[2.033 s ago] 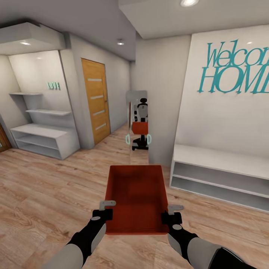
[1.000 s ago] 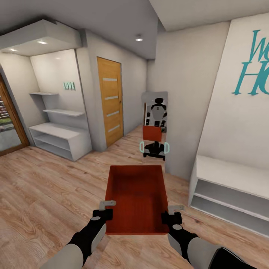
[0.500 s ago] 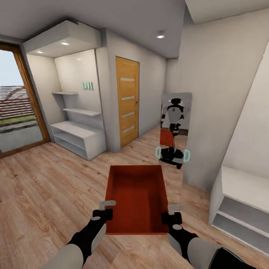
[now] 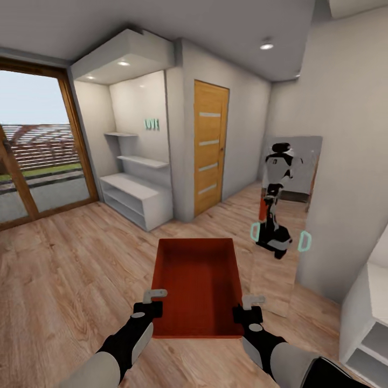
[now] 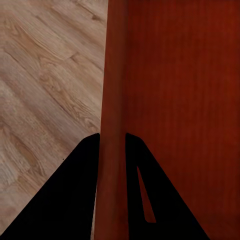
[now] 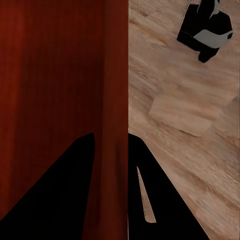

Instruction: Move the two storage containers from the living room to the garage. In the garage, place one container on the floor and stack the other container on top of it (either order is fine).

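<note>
The left pincer (image 4: 154, 303) and right pincer (image 4: 248, 307) are each clamping a side wall of one storage container (image 4: 196, 285), carrying it over a wood plank floor (image 4: 64, 269), so the garage stacking is still pending.

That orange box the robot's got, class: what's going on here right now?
The robot carries one open orange box in front of it, the left gripper clamped on one side wall and the right gripper on the other. The box is empty. It is in a hallway with a wood floor, near a wooden door and a mirror showing its reflection.
</note>
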Available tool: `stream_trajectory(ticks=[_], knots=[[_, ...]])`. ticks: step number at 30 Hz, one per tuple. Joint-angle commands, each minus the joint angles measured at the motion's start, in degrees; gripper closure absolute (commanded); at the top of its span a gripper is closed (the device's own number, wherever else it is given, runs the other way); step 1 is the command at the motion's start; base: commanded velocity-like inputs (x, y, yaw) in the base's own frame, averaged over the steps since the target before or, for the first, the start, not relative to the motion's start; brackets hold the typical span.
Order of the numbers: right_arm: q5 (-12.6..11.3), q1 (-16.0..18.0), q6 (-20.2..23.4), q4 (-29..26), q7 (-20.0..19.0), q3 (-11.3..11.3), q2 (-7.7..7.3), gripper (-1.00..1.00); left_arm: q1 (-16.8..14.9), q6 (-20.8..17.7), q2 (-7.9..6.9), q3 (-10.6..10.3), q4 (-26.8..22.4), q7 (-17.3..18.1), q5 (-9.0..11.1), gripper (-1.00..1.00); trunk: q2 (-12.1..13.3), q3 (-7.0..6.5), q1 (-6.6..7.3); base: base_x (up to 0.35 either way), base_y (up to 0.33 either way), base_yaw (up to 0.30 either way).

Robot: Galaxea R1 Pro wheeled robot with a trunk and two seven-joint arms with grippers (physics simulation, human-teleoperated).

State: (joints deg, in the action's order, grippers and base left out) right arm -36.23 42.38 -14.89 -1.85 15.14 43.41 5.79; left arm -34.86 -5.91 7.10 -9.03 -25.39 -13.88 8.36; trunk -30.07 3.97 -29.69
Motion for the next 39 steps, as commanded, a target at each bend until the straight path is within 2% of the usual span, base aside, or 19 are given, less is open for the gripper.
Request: stream_trajectory(ticks=[1,10,39], knots=[[-0.24,0.08,-0.56,-0.09,0.14,-3.82,-0.36,1.0,-0.04,-0.42,-0.5,0.68,-0.01,-0.8,0.43,1.0,-0.1,0.07,-0.06,0.322,0.0,0.268],[-0.24,0.08,-0.57,-0.09,0.15,-3.83,-0.34,1.0,-0.04,-0.42,-0.5,0.68,-0.01,-0.8,0.43,1.0,-0.1,-0.28,-0.06,0.322,0.0,0.202],[-0.24,0.08,-0.47,-0.09,0.06,-3.86,-0.43,1.0,-0.04,-0.42,-0.5,0.68,-0.01,-0.8,0.42,1.0,-0.1,-0.31,-0.06,0.322,0.0,0.004]])
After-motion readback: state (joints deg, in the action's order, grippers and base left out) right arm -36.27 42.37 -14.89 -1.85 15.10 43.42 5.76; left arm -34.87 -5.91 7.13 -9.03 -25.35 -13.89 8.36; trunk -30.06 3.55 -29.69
